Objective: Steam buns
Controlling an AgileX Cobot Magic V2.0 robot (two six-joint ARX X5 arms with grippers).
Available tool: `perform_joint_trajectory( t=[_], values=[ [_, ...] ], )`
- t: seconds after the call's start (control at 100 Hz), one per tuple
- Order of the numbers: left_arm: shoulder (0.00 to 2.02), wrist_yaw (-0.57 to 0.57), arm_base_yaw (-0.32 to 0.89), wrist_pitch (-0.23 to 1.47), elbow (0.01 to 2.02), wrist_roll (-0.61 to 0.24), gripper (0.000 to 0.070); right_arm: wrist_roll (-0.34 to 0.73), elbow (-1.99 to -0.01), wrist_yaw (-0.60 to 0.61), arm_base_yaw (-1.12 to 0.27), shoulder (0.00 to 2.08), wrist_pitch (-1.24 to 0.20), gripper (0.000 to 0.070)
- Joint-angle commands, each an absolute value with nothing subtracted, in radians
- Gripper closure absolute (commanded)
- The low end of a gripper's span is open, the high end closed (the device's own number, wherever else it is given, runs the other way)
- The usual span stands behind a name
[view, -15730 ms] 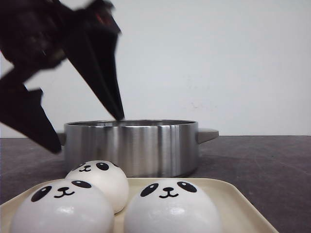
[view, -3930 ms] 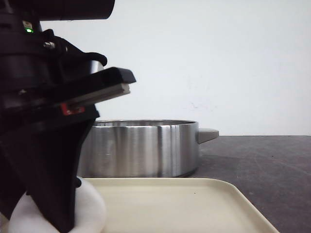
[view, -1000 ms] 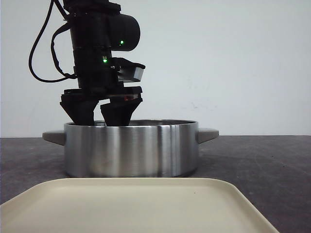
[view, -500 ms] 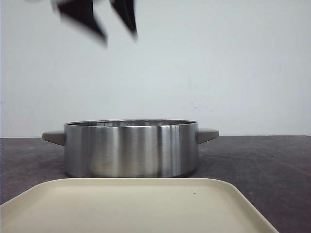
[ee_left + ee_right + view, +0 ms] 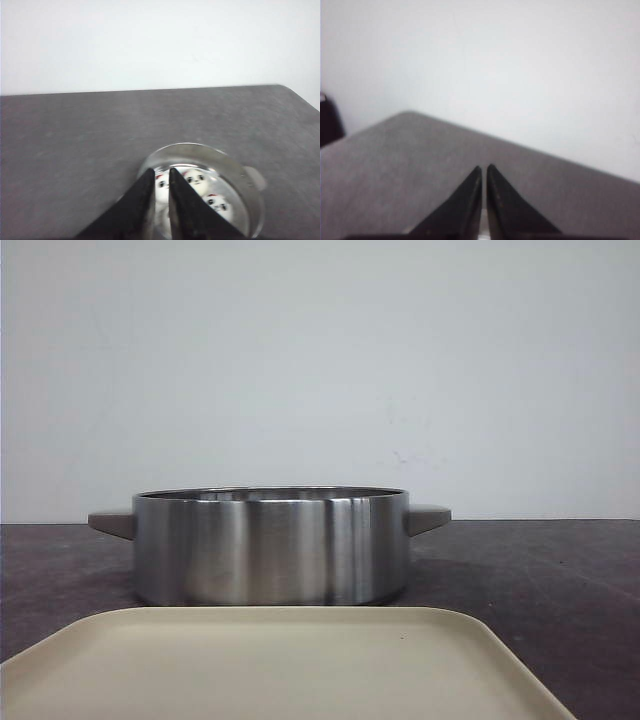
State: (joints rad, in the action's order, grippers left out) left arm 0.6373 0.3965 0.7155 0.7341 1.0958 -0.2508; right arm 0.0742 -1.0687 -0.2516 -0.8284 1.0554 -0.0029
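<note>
1. Hanging well above the pot (image 5: 202, 187), the left gripper (image 5: 161, 175) looks down into it, its two black fingers (image 5: 142, 192) drawn almost together with just a thin slit between them and nothing held.
2. The right gripper (image 5: 484, 170) points out over the dark grey table (image 5: 395, 165) toward a white wall, fingers pinched to a hairline gap, nothing between them either.
3. Neither arm shows up in the front view at all, only the steel pot (image 5: 270, 545) in the middle and the cream tray (image 5: 270, 665) along the bottom edge.
4. The buns (image 5: 196, 181) sit inside the pot. In the left wrist view I can make out three panda faces; the left gripper's fingers cover part of the inside, so more could be behind them.
5. From the front the pot's wall blocks everything inside it.
6. The left wrist shot is a bit soft, so the little reddish bits by the buns are hard to make out.
7. The tray's near edge is cut off by the frame.
</note>
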Motion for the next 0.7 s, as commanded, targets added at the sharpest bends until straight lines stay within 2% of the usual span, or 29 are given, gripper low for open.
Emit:
perform_joint_trajectory(
  t=[0.0,0.69],
  values=[
    [0.636,0.399,0.721,0.742,1.094,-0.255,0.07,0.063,-1.081,-0.261,-0.836,1.058,0.029,0.0691],
    [0.626,0.399,0.721,0.783,1.095,-0.255,0.07,0.064,-1.082,-0.263,-0.834,1.058,0.029,0.0691]
  ],
)
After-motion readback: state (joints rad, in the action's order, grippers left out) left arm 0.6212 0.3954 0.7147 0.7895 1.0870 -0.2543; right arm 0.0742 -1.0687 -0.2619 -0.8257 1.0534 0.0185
